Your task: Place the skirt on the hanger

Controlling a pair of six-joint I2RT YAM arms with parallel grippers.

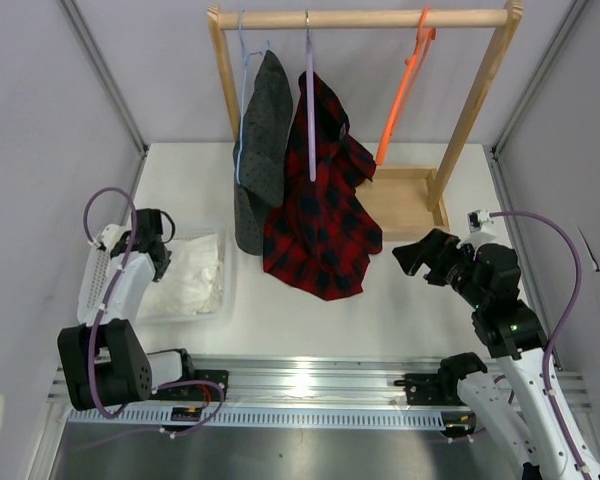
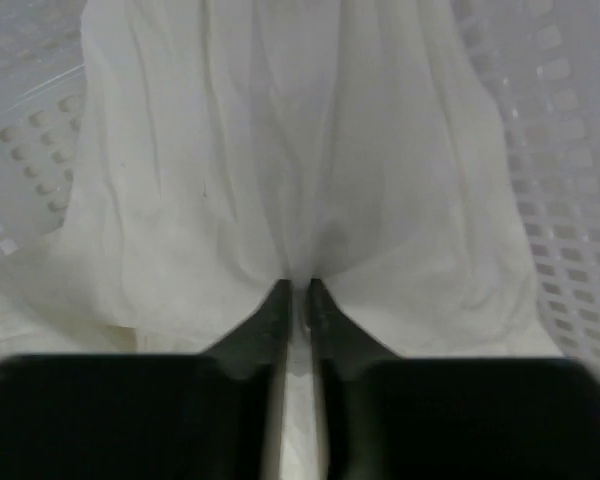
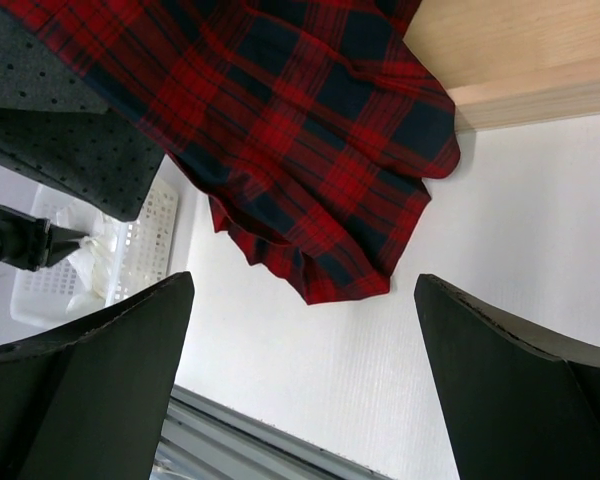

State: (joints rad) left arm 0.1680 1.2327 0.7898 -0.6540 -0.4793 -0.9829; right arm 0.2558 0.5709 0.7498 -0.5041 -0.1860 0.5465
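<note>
The white skirt (image 1: 195, 270) lies crumpled in a white perforated basket (image 1: 220, 305) at the left of the table. My left gripper (image 1: 162, 258) is down in the basket at the skirt's left side. In the left wrist view its jaws (image 2: 300, 286) are nearly together, with a fold of the skirt (image 2: 300, 150) pinched between them. The orange hanger (image 1: 405, 85) hangs bare at the right end of the wooden rack. My right gripper (image 1: 412, 255) hovers open over the table to the right of the plaid shirt, nothing between its fingers (image 3: 302, 282).
A wooden rack (image 1: 365, 18) stands at the back on a wooden base (image 1: 410, 200). A dark grey garment (image 1: 265, 140) hangs on a light blue hanger (image 1: 242, 90). A red-black plaid shirt (image 1: 325, 220) on a purple hanger (image 1: 309, 100) droops onto the table.
</note>
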